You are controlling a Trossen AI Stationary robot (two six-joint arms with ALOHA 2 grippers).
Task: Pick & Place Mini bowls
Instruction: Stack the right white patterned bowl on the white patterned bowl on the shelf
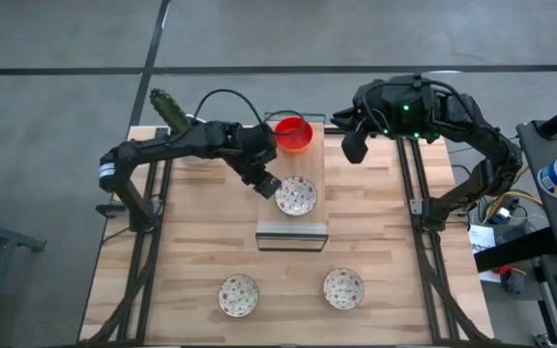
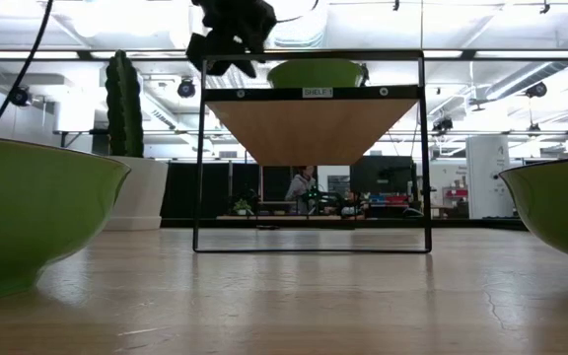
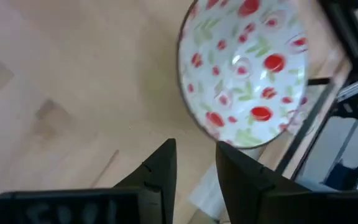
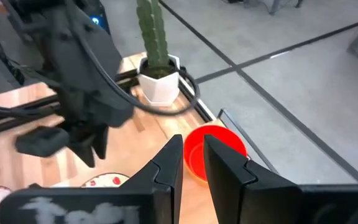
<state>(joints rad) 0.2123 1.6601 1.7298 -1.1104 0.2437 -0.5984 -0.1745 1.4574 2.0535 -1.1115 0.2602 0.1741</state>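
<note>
Floral bowl (image 3: pixel 244 74) lies just beyond left fingers (image 3: pixel 160 171).

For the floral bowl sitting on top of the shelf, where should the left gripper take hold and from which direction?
Probably best at the rim of the white floral-patterned mini bowl nearest the left gripper, coming down from above. The bowl sits upright and open on the wooden shelf top, so its thin edge is the part that would fit between the fingers, one inside and one outside. Its shallow, curved wall offers little side grip.
</note>
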